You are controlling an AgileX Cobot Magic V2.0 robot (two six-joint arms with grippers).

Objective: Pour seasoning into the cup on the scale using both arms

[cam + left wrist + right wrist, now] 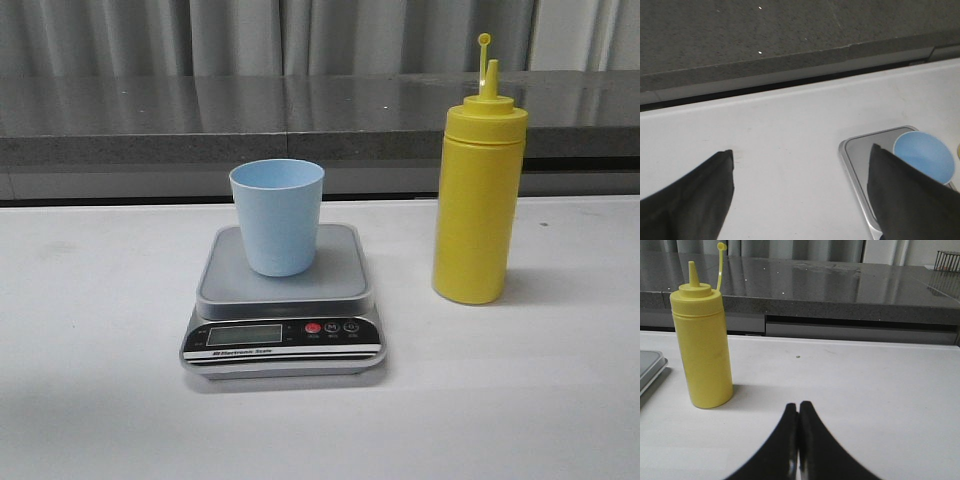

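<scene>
The cup (277, 216) sat on the scale (284, 300), ready to be filled. The bottle (478, 196) stood beside it, untouched. The left gripper (800, 192) was spread wide; the right gripper (799, 440) was pressed together, empty.

Even, soft light (no glare), faint shadows on the table (90, 330), pictures slightly grainy.

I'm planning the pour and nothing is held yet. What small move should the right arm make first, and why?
Probably open the right tool: its fingers are pressed together on nothing, and the yellow bottle stands upright on the table, untouched, beside the scale, where the blue cup already waits. It must open before it can grip the bottle.
</scene>
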